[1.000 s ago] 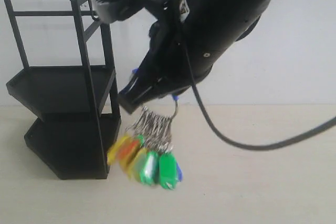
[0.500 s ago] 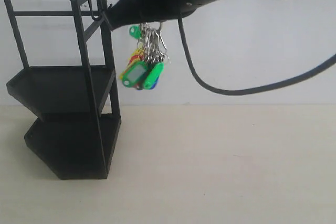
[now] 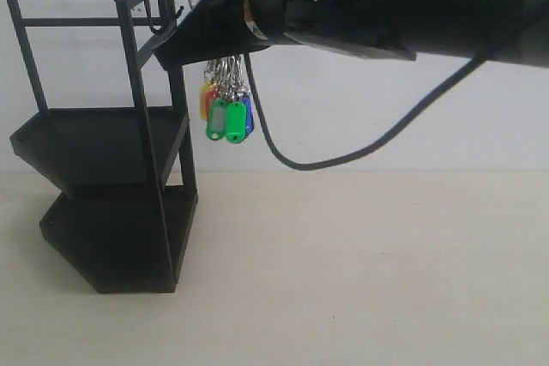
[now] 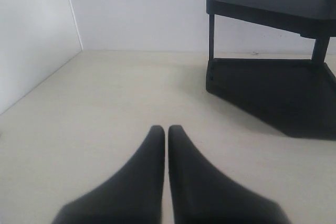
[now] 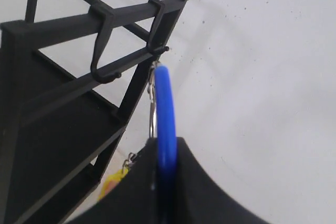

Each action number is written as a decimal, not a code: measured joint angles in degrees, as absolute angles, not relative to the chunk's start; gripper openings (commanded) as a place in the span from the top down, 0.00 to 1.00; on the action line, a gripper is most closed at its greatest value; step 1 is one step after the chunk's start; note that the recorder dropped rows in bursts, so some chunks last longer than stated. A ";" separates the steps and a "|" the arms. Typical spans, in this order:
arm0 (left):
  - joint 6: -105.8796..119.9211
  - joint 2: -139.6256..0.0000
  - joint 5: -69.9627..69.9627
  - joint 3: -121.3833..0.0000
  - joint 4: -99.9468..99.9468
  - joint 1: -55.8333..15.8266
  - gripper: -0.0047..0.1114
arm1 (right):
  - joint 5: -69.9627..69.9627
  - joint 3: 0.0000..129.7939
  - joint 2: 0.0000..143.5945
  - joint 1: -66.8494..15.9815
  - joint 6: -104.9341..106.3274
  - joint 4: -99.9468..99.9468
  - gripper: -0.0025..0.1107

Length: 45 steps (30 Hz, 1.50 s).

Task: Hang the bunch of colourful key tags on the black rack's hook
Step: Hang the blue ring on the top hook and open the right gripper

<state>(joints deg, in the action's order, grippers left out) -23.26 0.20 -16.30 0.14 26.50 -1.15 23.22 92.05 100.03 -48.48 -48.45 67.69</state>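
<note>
The colourful key tag bunch hangs in the air from my right gripper, which is shut on its blue loop. Green, yellow, red and blue tags dangle below the fingers, just right of the black rack. The gripper tip is close to the hook on the rack's top bar; in the right wrist view the hook shows beside the loop's top, apart from it. My left gripper is shut on nothing, held up above the table, well back from the rack.
The rack stands at the left on a pale table against a white wall. The right arm and its cable fill the upper part of the exterior view. A wall panel sits beside the left gripper.
My right gripper has lifted the bunch from low near the table to the level of the rack's top and moved it left toward the hook. The tags now hang straighter.
</note>
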 measured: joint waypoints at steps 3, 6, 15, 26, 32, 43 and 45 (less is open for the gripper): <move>-23.26 0.20 -16.30 0.14 26.50 -1.15 0.92 | 23.22 94.72 102.46 -48.15 -49.10 68.66 0.98; -23.26 0.20 -16.30 0.14 26.50 -1.15 0.92 | 23.22 97.06 104.60 -48.15 -49.52 68.90 0.98; -23.26 0.20 -16.30 0.14 26.50 -1.15 0.92 | 23.86 102.11 110.84 -48.11 -50.44 68.88 0.98; -23.26 0.20 -16.30 0.14 26.50 -1.15 0.92 | 19.82 102.70 111.94 -48.11 -54.70 68.77 0.98; -23.26 0.20 -16.30 0.14 26.50 -1.15 0.92 | 19.82 102.70 112.03 -48.11 -54.70 68.77 0.98; -23.26 0.20 -16.30 0.14 26.50 -1.15 0.92 | 19.50 102.70 113.65 -48.02 -54.81 68.77 0.91; -23.26 0.20 -16.30 0.14 26.50 -1.15 0.92 | 19.74 102.70 113.74 -48.02 -54.81 68.77 0.78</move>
<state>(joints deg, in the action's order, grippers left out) -23.26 0.20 -16.30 0.14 26.50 -1.15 19.74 102.70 113.74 -48.02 -54.81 68.77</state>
